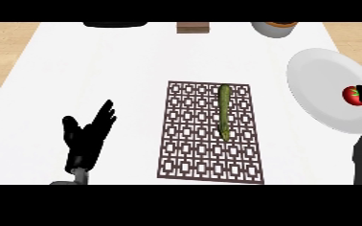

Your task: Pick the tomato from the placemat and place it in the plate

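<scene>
In the head view, the robot's black left hand stands at the lower left over the white counter top, spread wide with its fingers straight and pointing up, and it holds nothing. Just to the right of this hand lies the brown rectangular placemat with a lattice pattern. A long green vegetable lies lengthwise on the mat's far right part, well apart from the hand.

Of the right hand only a black sliver shows at the view's right edge (the rest is cut off), and I cannot tell whether it is wide, narrow or holding something. Just beyond that sliver, farther from the robot, the round white plate sits near the counter's right side. The small red tomato rests in the plate, at its right part, half cut by the view's edge, and far to the right of the left hand.

Along the counter's far edge, well beyond both hands, show a dark flat object, a small brown block and a grey round vessel.
</scene>
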Controlling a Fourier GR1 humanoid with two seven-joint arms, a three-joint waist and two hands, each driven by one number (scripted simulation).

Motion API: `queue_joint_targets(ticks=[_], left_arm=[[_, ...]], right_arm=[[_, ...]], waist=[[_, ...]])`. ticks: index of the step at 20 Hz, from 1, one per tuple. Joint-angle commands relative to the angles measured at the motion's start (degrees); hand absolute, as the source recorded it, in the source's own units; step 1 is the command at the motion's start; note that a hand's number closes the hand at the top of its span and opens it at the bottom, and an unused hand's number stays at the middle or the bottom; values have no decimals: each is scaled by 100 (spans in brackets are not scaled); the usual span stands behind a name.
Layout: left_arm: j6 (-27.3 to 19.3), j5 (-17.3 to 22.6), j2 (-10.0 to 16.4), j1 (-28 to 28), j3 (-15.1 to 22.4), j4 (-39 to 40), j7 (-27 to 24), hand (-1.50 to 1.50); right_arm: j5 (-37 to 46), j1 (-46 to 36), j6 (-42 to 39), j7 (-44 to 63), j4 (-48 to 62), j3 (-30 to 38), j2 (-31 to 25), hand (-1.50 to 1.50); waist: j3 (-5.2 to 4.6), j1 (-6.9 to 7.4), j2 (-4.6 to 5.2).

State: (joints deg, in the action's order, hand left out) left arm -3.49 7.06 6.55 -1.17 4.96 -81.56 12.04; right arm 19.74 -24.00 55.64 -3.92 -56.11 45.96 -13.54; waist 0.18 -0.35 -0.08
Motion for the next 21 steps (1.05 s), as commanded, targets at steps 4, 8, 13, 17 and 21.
queue_joint_targets(ticks=[4,8,13,17,21], left_arm=[[125,43,84,-304,-27,-377,11,0],[-113,-77,-129,263,-54,-79,217,0],[13,-150,-113,310,-120,185,118,0],[22,-202,-81,-237,12,-494,275,0],[470,17,30,221,-426,503,-225,0]], right_arm=[[-839,1372,-1014,-659,-1528,-446,1013,-150],[-875,2003,-652,-693,-1792,-1144,1331,-150],[-399,2510,-194,208,-2228,-2073,1347,-150],[28,3186,274,1053,-2924,-2920,1352,-150],[-419,3055,789,510,-2399,-3245,1353,-150]], waist=[[-21,-11,-17],[-22,-9,-5],[-21,19,5],[-23,35,-1],[-20,26,9]])
